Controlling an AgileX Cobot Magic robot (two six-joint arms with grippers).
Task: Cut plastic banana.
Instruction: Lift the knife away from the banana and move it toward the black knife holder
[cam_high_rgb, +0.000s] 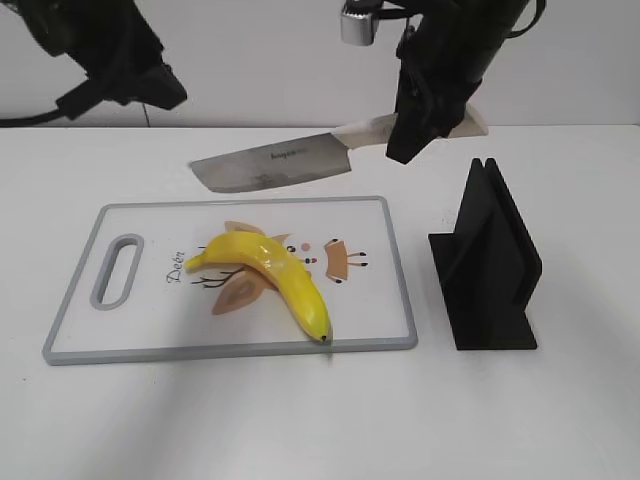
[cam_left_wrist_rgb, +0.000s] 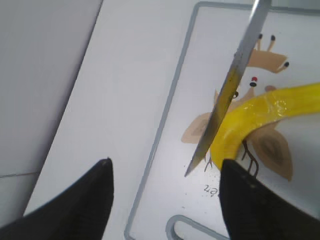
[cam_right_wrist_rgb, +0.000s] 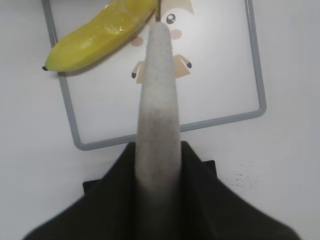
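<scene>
A yellow plastic banana (cam_high_rgb: 275, 275) lies whole on a white cutting board (cam_high_rgb: 150, 335) with a grey rim. My right gripper (cam_high_rgb: 420, 125) is shut on the cream handle of a knife (cam_high_rgb: 275, 165), holding it in the air above the board's far edge, blade pointing left. In the right wrist view the handle (cam_right_wrist_rgb: 159, 110) runs between the jaws toward the banana (cam_right_wrist_rgb: 95, 37). My left gripper (cam_left_wrist_rgb: 165, 200) is open and empty, raised at the far left; its view shows the blade (cam_left_wrist_rgb: 225, 95) over the banana (cam_left_wrist_rgb: 260, 117).
A black knife stand (cam_high_rgb: 490, 265) is on the table right of the board. The board has a slot handle (cam_high_rgb: 117, 270) at its left end and a printed cartoon figure under the banana. White table surrounds the board.
</scene>
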